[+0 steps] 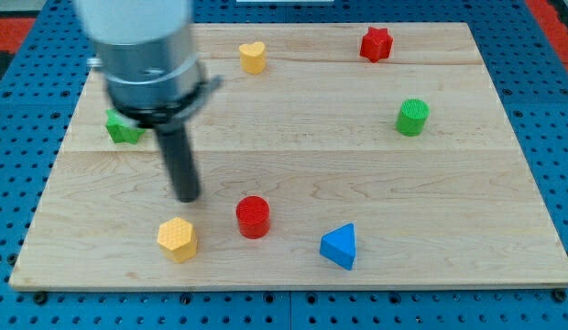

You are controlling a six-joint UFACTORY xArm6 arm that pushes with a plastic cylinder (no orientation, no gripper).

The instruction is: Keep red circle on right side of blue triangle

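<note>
Wooden board (293,266) on blue pegboard: from the view's left, a green block (122,128), a yellow hexagon (177,239) and my tip (187,195), a bare rod grasping nothing, above it. Red circle (253,217) stands upright left of the blue triangle (339,247), whose orientation is unclear.

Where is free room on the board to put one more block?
Widest bare patch: board centre, between yellow heart, green cylinder and red circle. Crowded: the bottom, where my tip, yellow hexagon, red circle and blue triangle gather.
</note>
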